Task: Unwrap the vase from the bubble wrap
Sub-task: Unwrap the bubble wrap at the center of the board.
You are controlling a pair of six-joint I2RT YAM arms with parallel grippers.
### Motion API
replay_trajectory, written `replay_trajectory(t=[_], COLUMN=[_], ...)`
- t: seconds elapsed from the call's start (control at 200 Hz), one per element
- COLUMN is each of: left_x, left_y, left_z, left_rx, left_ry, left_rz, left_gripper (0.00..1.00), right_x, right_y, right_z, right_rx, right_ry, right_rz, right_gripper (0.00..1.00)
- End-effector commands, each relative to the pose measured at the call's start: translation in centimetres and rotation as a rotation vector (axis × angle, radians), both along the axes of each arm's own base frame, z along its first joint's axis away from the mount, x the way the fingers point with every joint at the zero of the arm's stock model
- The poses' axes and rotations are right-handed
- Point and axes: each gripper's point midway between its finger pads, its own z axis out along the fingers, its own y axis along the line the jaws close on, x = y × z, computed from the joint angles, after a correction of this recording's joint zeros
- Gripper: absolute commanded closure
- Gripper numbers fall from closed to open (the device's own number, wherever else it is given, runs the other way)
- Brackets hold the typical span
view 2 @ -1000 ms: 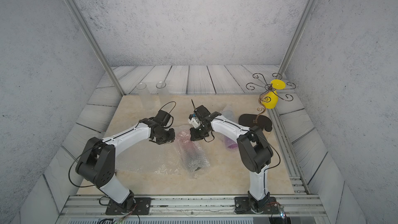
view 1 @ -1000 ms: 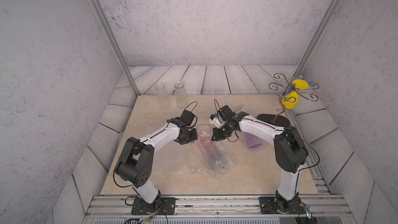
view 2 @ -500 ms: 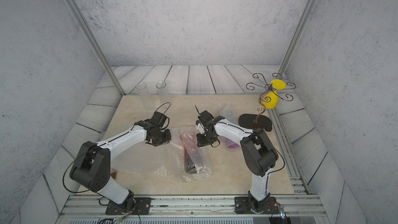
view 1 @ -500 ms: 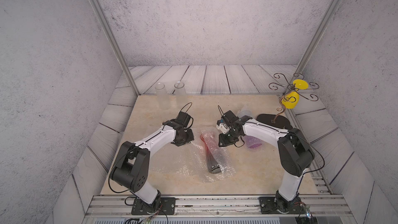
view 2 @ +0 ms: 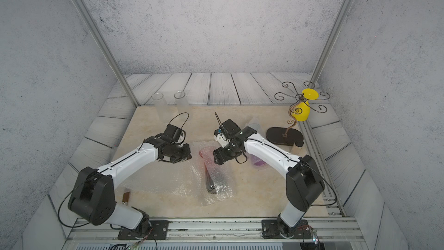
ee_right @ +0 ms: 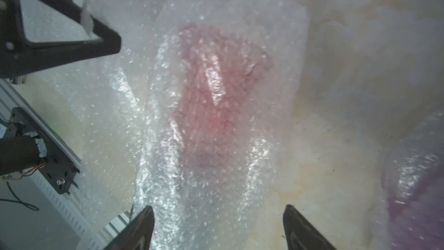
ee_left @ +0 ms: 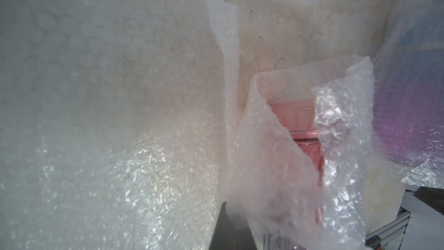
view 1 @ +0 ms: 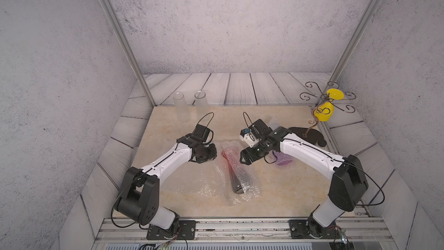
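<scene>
Left wrist, bubble wrap (ee_left: 264,155) half masking pink vase (ee_left: 300,119)

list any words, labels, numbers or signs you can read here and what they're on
no text can be read.
blue patch on the right arm's white wrist mount: too small to read.
dark marks behind the bubble wrap, near the vase: blurred.

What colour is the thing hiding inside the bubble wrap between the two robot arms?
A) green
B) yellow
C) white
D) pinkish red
D: the vase lying inside the clear bubble wrap shows pinkish red through the plastic.
</scene>
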Motion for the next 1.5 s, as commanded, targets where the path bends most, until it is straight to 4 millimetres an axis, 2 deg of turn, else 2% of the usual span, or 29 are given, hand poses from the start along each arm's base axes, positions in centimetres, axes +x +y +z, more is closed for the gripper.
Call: replay_trajectory(t=[0.0,0.155,0.35,0.445,0.58,0.801,0.876,0.966,1.146,1.321,1.426,1.491], left_x=[-1.2,-1.5,-2.0,-2.2,-2.3,-2.9,-3.3,-3.8,-4.5,-5.1,-5.2,-5.2], left_y=[0.2,0.3,0.5,0.6,0.7,1.6,2.1,2.7,3.0,3.2,3.3,3.3], left_z=[0.1,0.6,0.6,0.4,0.6,0.3,0.2,-0.1,-0.8,-1.4,-1.6,-1.7], left_rx=[-0.017,-0.035,-0.043,-0.041,-0.036,-0.006,0.003,0.014,0.015,0.019,0.027,0.029], left_ry=[0.015,-0.001,-0.005,0.001,-0.006,0.002,0.003,0.009,0.027,0.040,0.043,0.046], left_rz=[-0.031,-0.014,-0.006,-0.009,-0.007,0.005,0.009,0.012,0.000,-0.011,-0.013,-0.011], left_gripper=[1.00,1.00,1.00,1.00,1.00,1.00,1.00,1.00,1.00,1.00,1.00,1.00], right_x=[-1.3,-1.2,-1.5,-1.8,-1.9,-1.1,-0.7,0.0,0.2,-0.1,0.9,1.7], right_y=[1.4,2.3,2.0,1.8,1.9,1.5,0.6,-1.3,-5.5,-7.5,-8.6,-8.9], right_z=[-1.5,-3.0,-4.4,-4.9,-4.7,-2.7,-2.2,-2.2,-3.2,-4.9,-5.5,-5.1], right_rx=[0.006,-0.010,-0.036,-0.035,-0.019,0.025,0.047,0.044,-0.007,-0.071,-0.094,-0.074], right_ry=[0.058,0.100,0.123,0.137,0.137,0.103,0.098,0.093,0.106,0.102,0.113,0.130], right_rz=[0.062,0.082,0.084,0.080,0.077,0.036,-0.004,-0.068,-0.171,-0.208,-0.267,-0.310], right_gripper=[0.16,0.17,0.26,0.40,0.68,0.89,0.91,0.92,0.93,0.93,0.91,0.87])
